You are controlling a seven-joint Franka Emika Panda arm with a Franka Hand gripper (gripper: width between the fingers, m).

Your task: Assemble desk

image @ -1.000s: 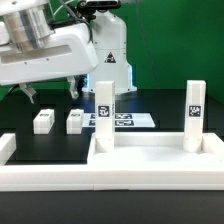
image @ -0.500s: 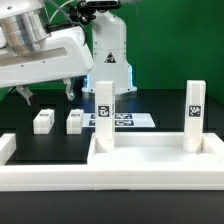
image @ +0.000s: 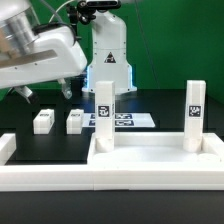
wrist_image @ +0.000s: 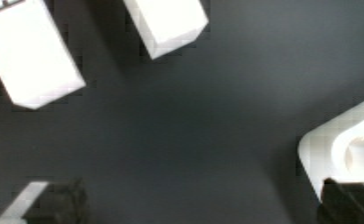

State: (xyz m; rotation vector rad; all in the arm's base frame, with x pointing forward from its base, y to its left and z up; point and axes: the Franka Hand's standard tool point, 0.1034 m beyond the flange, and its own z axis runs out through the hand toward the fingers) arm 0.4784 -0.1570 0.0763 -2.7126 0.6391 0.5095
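- Gripper [image: 47, 93] stands open: its fingers [image: 26, 96] are well apart with nothing between them, and it hangs over the black table [image: 160, 128] at the exterior view's left, touching no part
- Wrist view gives the two dark fingertips at the picture's edge, blurred and cut off, with bare table between them
- Arm's upper links are cut off by the exterior view's top and left edges
- Tabletop panel [image: 150, 158] lies rim-up in the foreground at the exterior view's right, cut off by that edge
- First upright leg post [image: 105, 112] stands at the panel's far rim on the exterior view's left side, and second upright leg post [image: 195, 112] stands at the far rim on the right side; each shows a black-and-white tag; how they seat in the panel cannot be made out
- First loose leg post [image: 43, 121] and second loose leg post [image: 75, 121] lie on the table near the gripper, apart from each other; in the wrist view both are cut by the edge and only the left one shows part of a tag
- Barrier wall [image: 8, 148] runs along the foreground; its line against the panel's near rim is white on white and hard to tell
- Marker board [image: 130, 120] lies flat behind the first upright leg post, partly hidden by it
- White rounded edge [wrist_image: 339, 140] in the wrist view is out of focus; which part it is cannot be told
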